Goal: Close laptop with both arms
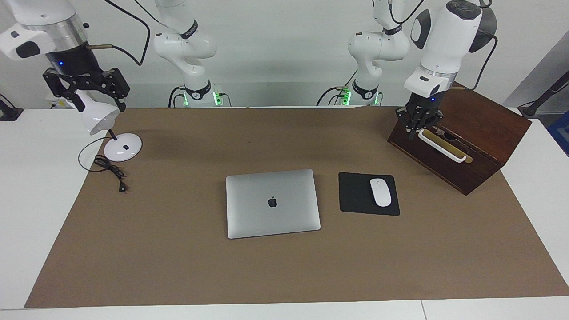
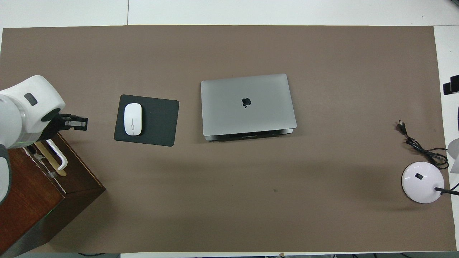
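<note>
- Fingertips of the left gripper (image 1: pixel 419 126) pressed together, holding nothing, hanging just beside the wooden box (image 1: pixel 471 133); touching it or not, impossible to tell.
- Fingers of the right gripper (image 1: pixel 85 91) spread wide, empty, poised beside the white desk lamp (image 1: pixel 104 129), contact unclear.
- Laptop (image 1: pixel 272 203) at the centre of the brown mat (image 1: pixel 178 266), lid flat down with the apple logo upward; in the overhead view a thin dark seam along its 6 o'clock edge.
- Judged as finished or nearly so: nothing left but checking that seam and parking both arms.
- If pressing again: best done flat and gently on the lid's free edge, one gripper toward each corner, with even force to avoid twisting the hinge.
- Around the laptop, on the facing view's clock face: black mouse pad (image 1: pixel 368 194) with a white mouse (image 1: pixel 380 192) just beside at 3 o'clock; box at 2 o'clock; lamp and its coiled cable (image 1: pixel 111 171) at 10 o'clock, well apart.
- Nothing lying on the lid; mouse the nearest thing at risk from a low sweep by the left arm.
</note>
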{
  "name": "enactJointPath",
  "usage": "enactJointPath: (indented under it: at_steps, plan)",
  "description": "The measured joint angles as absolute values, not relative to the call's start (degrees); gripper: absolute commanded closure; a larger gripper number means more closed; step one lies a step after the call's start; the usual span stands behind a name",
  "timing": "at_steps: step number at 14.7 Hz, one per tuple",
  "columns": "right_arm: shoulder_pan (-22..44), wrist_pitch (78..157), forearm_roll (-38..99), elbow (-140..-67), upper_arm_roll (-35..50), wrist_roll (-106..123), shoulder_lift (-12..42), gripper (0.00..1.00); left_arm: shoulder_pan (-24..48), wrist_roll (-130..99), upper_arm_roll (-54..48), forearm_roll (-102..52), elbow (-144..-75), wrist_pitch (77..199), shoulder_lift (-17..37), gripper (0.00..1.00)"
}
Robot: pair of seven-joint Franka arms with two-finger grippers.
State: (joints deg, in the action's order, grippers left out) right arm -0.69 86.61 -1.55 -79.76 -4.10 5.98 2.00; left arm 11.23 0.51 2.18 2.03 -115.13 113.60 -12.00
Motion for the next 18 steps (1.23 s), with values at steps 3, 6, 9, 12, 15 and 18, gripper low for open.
enactJointPath:
  at_steps: [3,6,9,12,15,18]
  plan:
    - [-1.0,88.7,-1.6,-85.1,-4.2,6.2,0.0,0.0,8.8,0.6,2.2,2.0,-111.7,110.0,-12.0,1.0]
    - [-1.0,89.0,-1.6,-87.3,-4.2,6.2,-1.5,0.0,6.6,0.6,2.4,2.0,-108.9,107.8,-12.0,1.0]
    - [-1.0,89.0,-1.5,-87.5,-4.2,6.1,-1.9,0.0,5.2,1.0,3.1,2.0,-107.5,104.9,-11.5,1.0]
    - [-1.0,89.0,-1.5,-87.5,-4.2,6.2,-1.9,0.0,2.7,2.3,2.7,2.0,-102.1,100.0,-8.8,1.0]
    - [-1.0,89.3,-1.5,-87.5,-4.2,7.2,-1.9,0.0,1.1,2.4,1.4,2.0,-98.4,98.0,-6.4,0.01]
    - [-1.0,89.5,-1.5,-87.5,-4.2,7.2,-1.9,0.0,1.0,2.4,1.1,2.0,-96.2,97.9,-4.3,0.0]
